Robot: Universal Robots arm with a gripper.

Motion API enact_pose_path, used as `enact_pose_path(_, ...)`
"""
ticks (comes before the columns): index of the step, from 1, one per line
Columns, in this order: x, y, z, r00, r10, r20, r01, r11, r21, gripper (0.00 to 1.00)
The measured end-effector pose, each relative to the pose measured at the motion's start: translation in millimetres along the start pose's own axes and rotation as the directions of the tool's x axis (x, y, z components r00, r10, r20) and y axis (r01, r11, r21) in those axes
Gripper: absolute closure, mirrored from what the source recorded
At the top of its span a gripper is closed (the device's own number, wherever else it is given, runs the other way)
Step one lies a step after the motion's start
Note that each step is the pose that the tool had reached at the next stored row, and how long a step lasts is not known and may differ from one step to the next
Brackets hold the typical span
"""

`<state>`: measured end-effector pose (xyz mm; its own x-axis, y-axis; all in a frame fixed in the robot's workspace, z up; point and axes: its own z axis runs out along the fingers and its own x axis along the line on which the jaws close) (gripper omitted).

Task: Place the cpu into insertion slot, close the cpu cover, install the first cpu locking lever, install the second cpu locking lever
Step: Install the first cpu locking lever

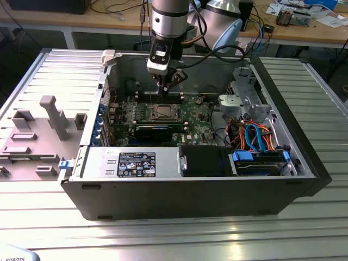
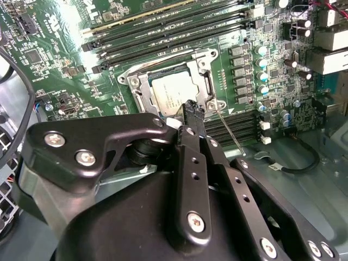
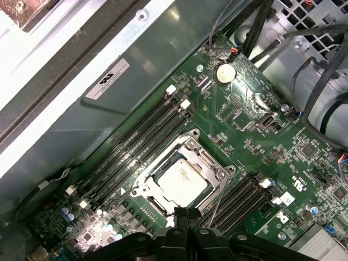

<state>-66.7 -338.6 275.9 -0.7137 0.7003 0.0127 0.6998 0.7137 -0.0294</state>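
Observation:
The cpu (image 2: 171, 93) (image 3: 182, 183) lies flat in the insertion slot (image 1: 162, 112) in the middle of the green motherboard (image 1: 197, 116). Its silver top shows through the window of the cpu cover (image 2: 137, 82) (image 3: 209, 161), which lies down over it. My gripper (image 2: 191, 106) (image 3: 187, 213) (image 1: 165, 88) hangs just above one edge of the socket, shut, with nothing between its fingers. A thin metal locking lever (image 2: 229, 132) (image 3: 217, 202) stands up from the socket's side near the fingertips. It is not latched.
The motherboard sits inside an open computer case (image 1: 179, 196). Long black memory slots (image 2: 163, 32) (image 3: 136, 138) flank the socket. Bundled cables and a drive cage (image 1: 255, 136) fill the exterior view's right. A grey fixture block (image 1: 32, 136) stands outside the case on the left.

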Motion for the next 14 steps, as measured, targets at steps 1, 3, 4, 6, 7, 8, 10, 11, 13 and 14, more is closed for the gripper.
enact_pose_path(1,0.0,0.0,0.0,1.0,-0.003,0.0001,0.003,1.0,0.0001,0.89)
enact_pose_path(3,0.0,0.0,0.0,1.0,-0.008,0.0002,0.008,1.0,0.0001,0.89)
enact_pose_path(4,0.0,0.0,0.0,1.0,-0.009,0.0003,0.009,1.0,0.0002,0.89)
enact_pose_path(6,0.0,0.0,0.0,0.9999,-0.013,0.0004,0.013,0.9999,0.0002,0.89)
enact_pose_path(7,0.0,0.0,0.0,0.9999,-0.016,0.0004,0.016,0.9999,0.0003,0.89)
enact_pose_path(8,0.0,0.0,0.0,0.9999,-0.017,0.0005,0.017,0.9999,0.0003,0.89)
enact_pose_path(10,0.0,0.0,0.0,0.9997,-0.023,0.0007,0.023,0.9997,0.0004,0.89)
enact_pose_path(11,0.0,0.0,0.0,0.9997,-0.025,0.0007,0.025,0.9997,0.0003,0.89)
enact_pose_path(13,0.0,0.0,0.0,0.9996,-0.028,0.0009,0.028,0.9996,0.0004,0.89)
enact_pose_path(14,0.0,0.0,0.0,0.9996,-0.03,0.0009,0.03,0.9996,0.0005,0.89)
